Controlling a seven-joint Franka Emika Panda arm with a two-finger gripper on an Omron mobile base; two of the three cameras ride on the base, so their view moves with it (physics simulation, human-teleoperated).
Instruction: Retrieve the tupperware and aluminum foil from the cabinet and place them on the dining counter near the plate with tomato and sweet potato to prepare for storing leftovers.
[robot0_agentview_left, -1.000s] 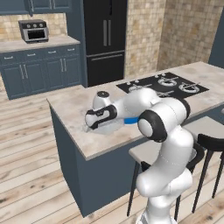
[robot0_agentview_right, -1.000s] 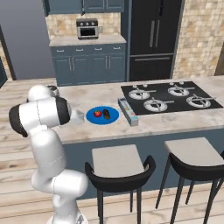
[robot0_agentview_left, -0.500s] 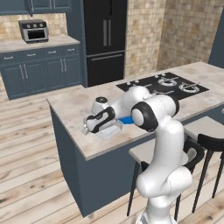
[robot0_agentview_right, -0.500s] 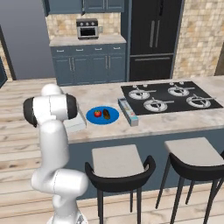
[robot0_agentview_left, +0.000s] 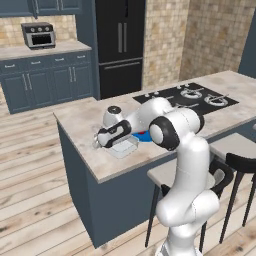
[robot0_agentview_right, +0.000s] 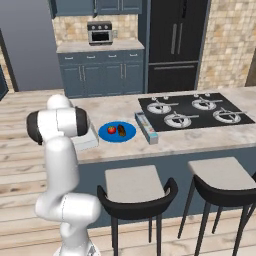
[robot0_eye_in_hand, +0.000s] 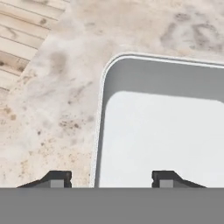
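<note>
My gripper (robot0_eye_in_hand: 111, 179) hangs over the one tupperware (robot0_eye_in_hand: 162, 131), fingers spread apart, one tip either side of its raised left rim. The container is smooth, translucent grey-white plastic with rounded corners, and it rests on the mottled beige stone of the dining counter (robot0_agentview_right: 120, 112). Just right of the tupperware lies one round blue plate (robot0_agentview_right: 117, 132). Right of that sits one long light-blue aluminum foil (robot0_agentview_right: 146, 128) box.
</note>
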